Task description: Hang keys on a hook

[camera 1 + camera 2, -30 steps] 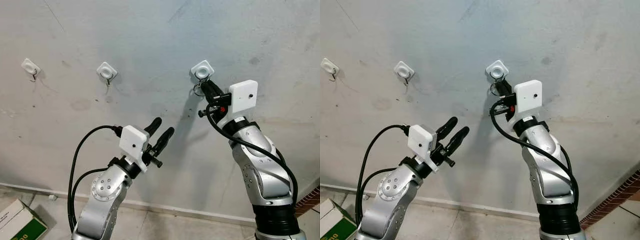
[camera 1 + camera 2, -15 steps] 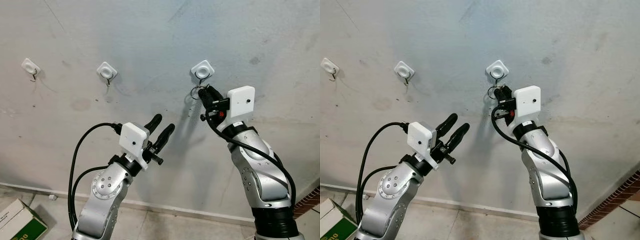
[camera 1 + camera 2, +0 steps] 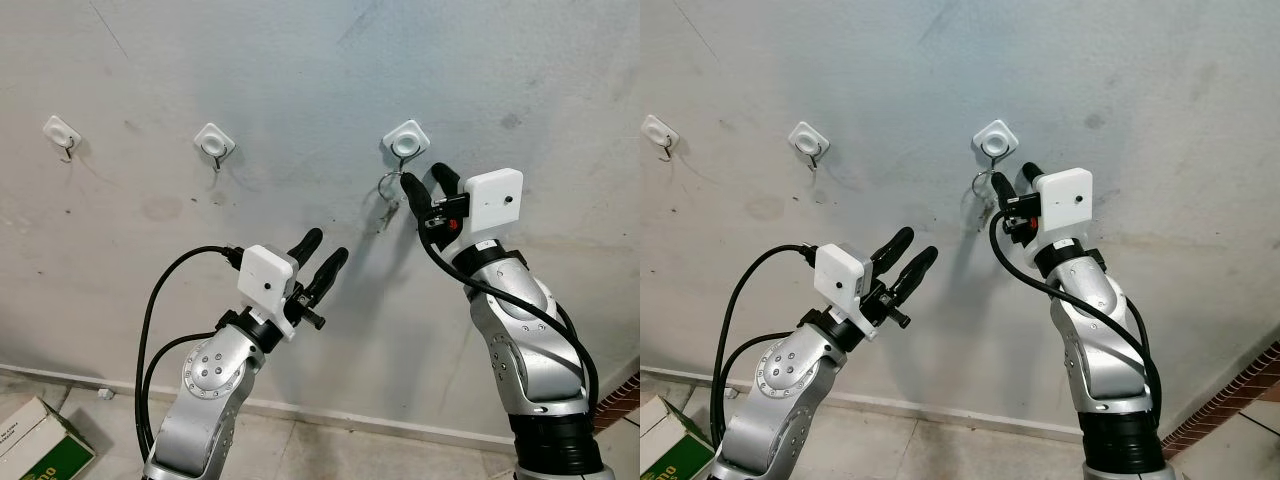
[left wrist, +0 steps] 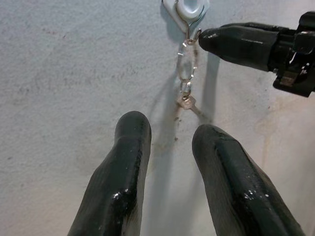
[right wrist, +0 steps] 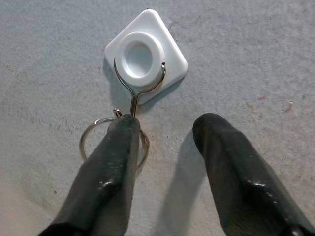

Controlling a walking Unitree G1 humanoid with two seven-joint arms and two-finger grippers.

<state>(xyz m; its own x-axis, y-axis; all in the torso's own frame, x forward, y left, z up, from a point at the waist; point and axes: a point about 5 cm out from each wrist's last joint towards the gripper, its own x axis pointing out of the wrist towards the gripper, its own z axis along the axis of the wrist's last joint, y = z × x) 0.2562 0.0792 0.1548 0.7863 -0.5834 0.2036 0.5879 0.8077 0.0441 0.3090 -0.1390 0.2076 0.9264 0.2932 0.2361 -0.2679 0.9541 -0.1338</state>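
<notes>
Two black fingers of the right gripper point(image 3: 425, 183) stand spread apart just below the rightmost hook point(image 3: 404, 141), grasping nothing. In the right wrist view one finger point(image 5: 114, 162) lies over the key ring point(image 5: 89, 137) that hangs from the hook's wire, while the other finger stands clear of it to the side, its tip against bare wall. Whether the first finger actually presses on the ring or only passes in front of it cannot be told. The keys point(image 4: 187, 101) hang on that hook: the ring is looped through the wire, and a small key dangles below it, flat against the grey wall point(image 3: 300, 80).

The right arm reaches up and forward from the robot's right side, elbow bent, its white wrist camera housing point(image 3: 495, 200) just beside the hook and its fingers pointing up at the wall.

The left gripper point(image 3: 318, 255) is raised lower down and nearer the middle, well apart from the keys, with its fingers parted and empty. Its arm is bent at the elbow, fingers angled up toward the hanging key, a black cable looping out from the wrist.

Two more white hooks point(image 3: 214, 143) sit on the wall to the left. A cardboard box point(image 3: 35, 440) lies on the floor at the lower left corner.
</notes>
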